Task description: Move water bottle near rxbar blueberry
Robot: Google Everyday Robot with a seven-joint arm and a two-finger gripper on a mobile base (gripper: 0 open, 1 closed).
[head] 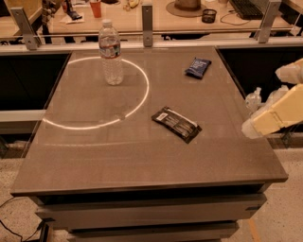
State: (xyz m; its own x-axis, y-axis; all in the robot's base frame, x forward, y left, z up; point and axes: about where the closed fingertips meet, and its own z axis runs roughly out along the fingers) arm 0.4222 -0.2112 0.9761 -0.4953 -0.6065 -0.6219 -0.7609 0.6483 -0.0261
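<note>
water bottle stands upright on the far left part of the table. it is clear and ribbed, with a white cap and a red-and-white label band. we see its base just inside the far side of a bright ring of light that lies across the table's left half.

rxbar blueberry lies flat on the far right part of the table. it is a small, dark blue, slightly crumpled wrapper, well apart from the bottle and outside the ring.

nearer to us, a little right of the table's middle, lies a longer black wrapper with a white label at its left end, set at a slant. it touches neither the bottle nor the blue bar, and sits just outside the ring's right side.

the end effector shows at the right edge of the view as a pale cream shape. it hangs off the table's right side, well apart from the bottle and from both wrappers, and it is wide open.

just beside it, past the table's right edge, we make out a tiny clear bottle.

behind the table runs a rail with a metal post near the middle. beyond the rail is a wooden desk carrying a red cup, a hat, a small dark cup and a keyboard.
</note>
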